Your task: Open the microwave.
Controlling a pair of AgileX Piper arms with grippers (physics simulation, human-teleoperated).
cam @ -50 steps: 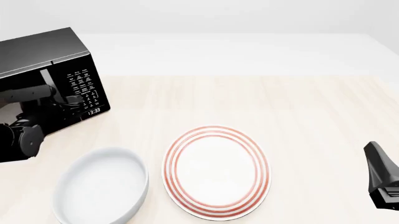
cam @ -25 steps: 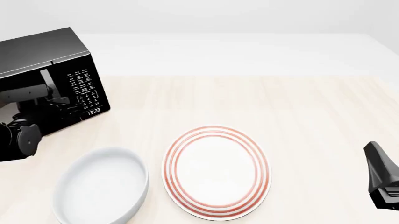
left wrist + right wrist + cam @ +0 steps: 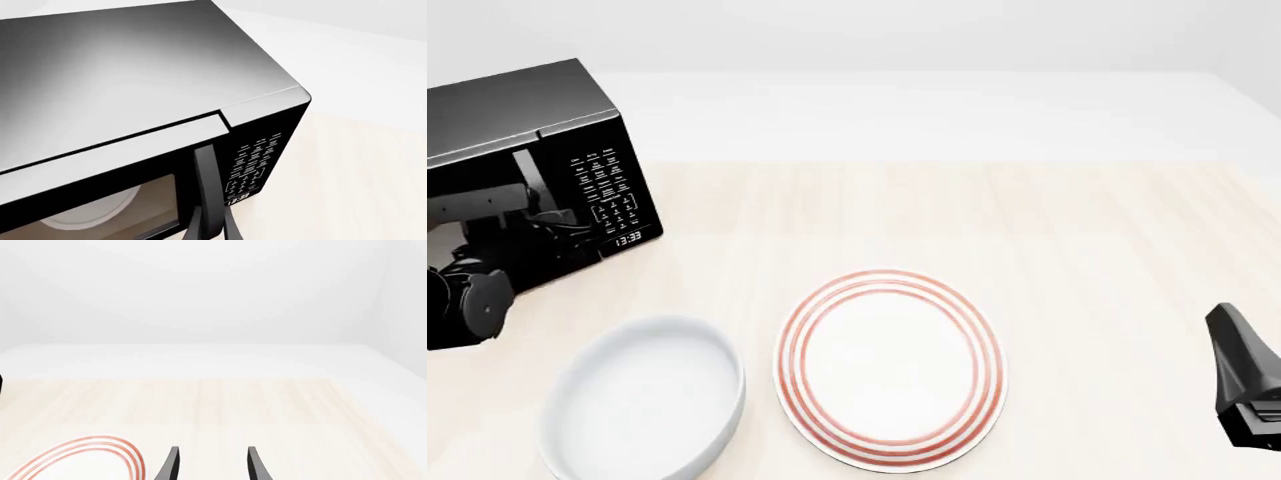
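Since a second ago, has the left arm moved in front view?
Yes, slightly. The left arm has drifted left and a bit down against the microwave keypad, which stayed put.

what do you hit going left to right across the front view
left gripper at the microwave door → white bowl → red-ringed plate → right gripper at the far right edge

Matte black arms, left arm point(image 3: 474, 290) w/ round joint, thin tapered black fingers point(image 3: 170, 465)
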